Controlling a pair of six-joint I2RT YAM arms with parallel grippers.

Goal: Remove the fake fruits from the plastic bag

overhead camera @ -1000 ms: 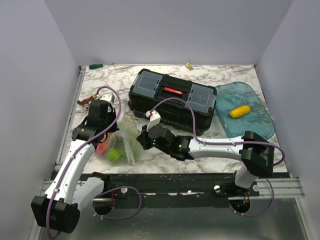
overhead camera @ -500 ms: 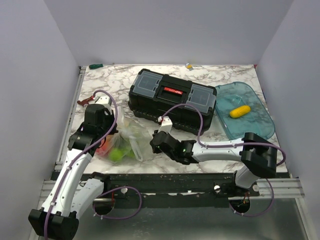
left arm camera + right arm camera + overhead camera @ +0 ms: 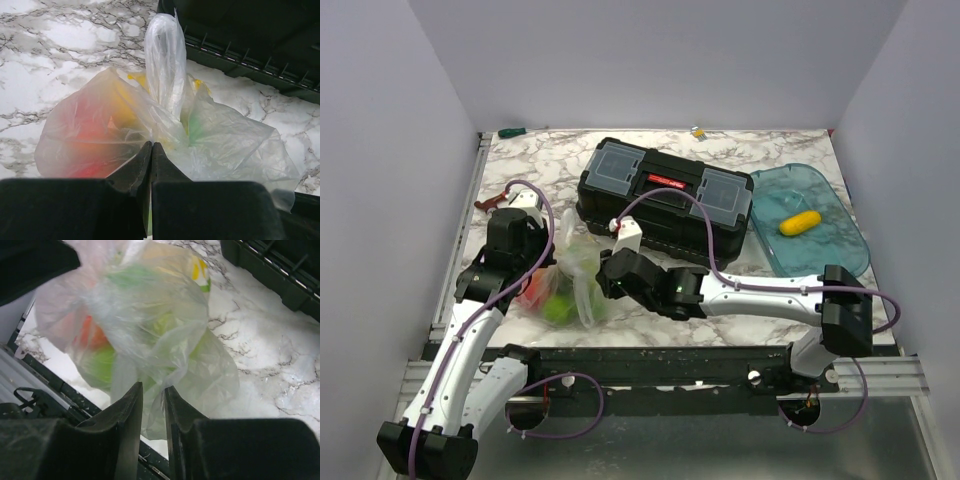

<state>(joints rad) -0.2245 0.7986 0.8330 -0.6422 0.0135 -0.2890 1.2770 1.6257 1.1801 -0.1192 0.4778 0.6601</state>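
**Overhead view.** The bag (image 3: 570,285) lay on the marble table (image 3: 760,150) near its front edge, just in front of the black toolbox (image 3: 665,195). The fruits (image 3: 558,308) inside it showed red and green through the film. The left gripper (image 3: 538,270) met the bag from the left and the right gripper (image 3: 602,280) from the right. This placement was judged to let one arm anchor the film while the other worked at it. One yellow fruit (image 3: 800,222) lay in the blue tray (image 3: 840,250) at the right, well apart from the bag.

**Left wrist view.** The fingers of the left gripper (image 3: 151,146) were pressed fully together, with a tuck of the bag (image 3: 220,135) caught at their tips. The twisted neck of the bag stood up beyond, toward the toolbox (image 3: 240,30). The fruits (image 3: 90,135) appeared as red, yellow and green blurs behind the film. A hold this high on the bag probably served to steady it.

**Right wrist view.** The fingers of the right gripper (image 3: 153,388) stood a narrow gap apart. A hanging fold of the bag (image 3: 150,305) ran down into that gap, but whether the fold was pinched could not be told. The fruits (image 3: 97,367) remained enclosed, so emptying the bag was judged far from finished.
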